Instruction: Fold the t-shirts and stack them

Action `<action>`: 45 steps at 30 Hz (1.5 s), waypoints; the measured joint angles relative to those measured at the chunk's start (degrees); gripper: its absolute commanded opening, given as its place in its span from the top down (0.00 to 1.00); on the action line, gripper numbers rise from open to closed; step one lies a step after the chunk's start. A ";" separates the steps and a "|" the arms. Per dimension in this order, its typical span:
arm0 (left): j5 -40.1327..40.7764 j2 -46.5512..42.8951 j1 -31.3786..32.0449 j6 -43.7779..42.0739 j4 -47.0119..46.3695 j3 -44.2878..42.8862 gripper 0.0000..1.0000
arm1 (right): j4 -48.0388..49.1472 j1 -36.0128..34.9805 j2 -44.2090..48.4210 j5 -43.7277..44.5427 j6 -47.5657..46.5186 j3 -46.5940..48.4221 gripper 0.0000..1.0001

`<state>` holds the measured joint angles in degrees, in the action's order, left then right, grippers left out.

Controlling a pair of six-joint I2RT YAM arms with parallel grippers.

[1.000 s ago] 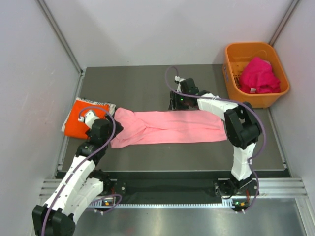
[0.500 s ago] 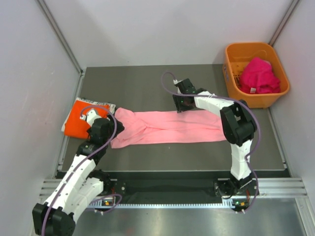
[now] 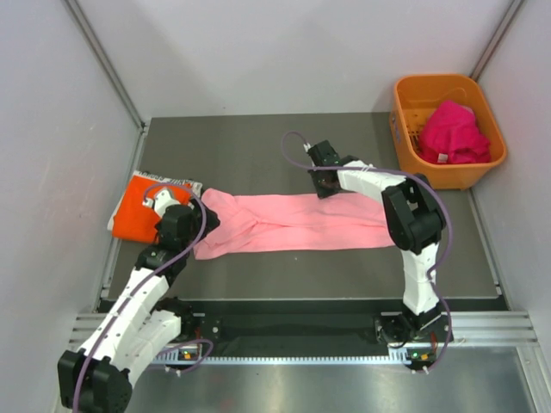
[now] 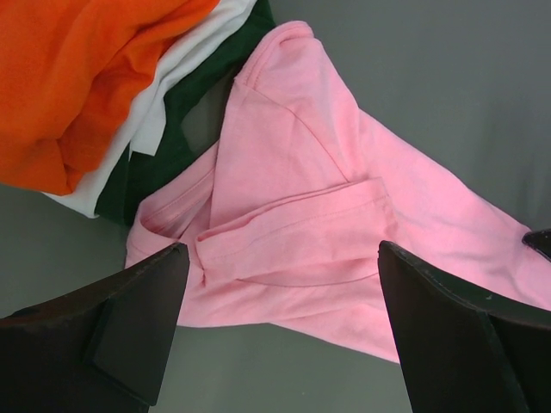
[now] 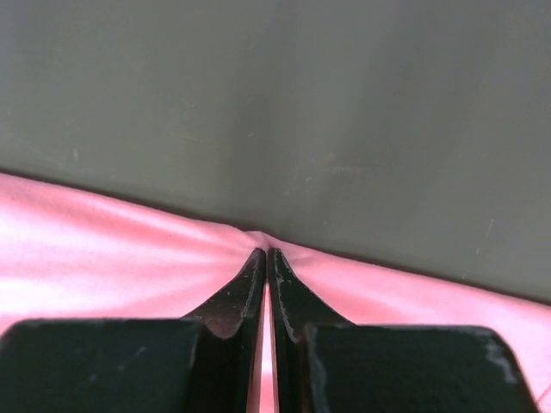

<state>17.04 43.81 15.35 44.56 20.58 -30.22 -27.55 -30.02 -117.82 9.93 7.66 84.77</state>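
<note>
Closure of the right gripper was complete in the right wrist view: both fingers met on a small pinch of the pink t-shirt at its far edge, and the cloth puckered toward the tips. In the top view the wrist body hid that contact. The pink t-shirt lay stretched out in a long band across the middle of the table.

The left gripper stood wide open above the shirt's left end, holding nothing. Its fingers were clear of the cloth, and the frame cut off both finger bases.

The orange t-shirt lay at the table's left edge. It covered most of the white t-shirt and the dark green t-shirt, so only their edges showed.

Magenta cloth sat bunched in the orange basket at the far right corner. The number of garments in it could not be made out.
</note>
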 measured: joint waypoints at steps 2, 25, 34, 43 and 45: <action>-0.70 0.55 0.00 -0.22 -0.61 0.00 0.05 | 0.00 0.61 0.00 -0.04 0.46 -0.04 0.99; -7.19 29.55 -0.37 -2.84 -10.36 -13.75 0.04 | 0.52 11.19 8.20 -3.93 4.57 -4.96 0.43; -11.82 39.76 -3.61 -1.77 -11.17 -18.53 0.06 | 9.86 5.97 11.10 -24.41 9.09 -4.85 0.44; -19.02 46.45 -8.48 0.87 -11.80 -19.96 0.14 | 21.29 1.36 6.99 -36.06 14.21 -3.69 0.47; -20.26 47.32 -9.27 0.96 -12.50 -20.00 0.19 | 23.80 0.87 5.92 -37.83 15.54 -3.67 0.47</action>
<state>-3.22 91.13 6.09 45.52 8.08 -50.22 -3.75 -29.15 -111.90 -27.90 23.20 81.10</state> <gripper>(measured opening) 0.858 0.536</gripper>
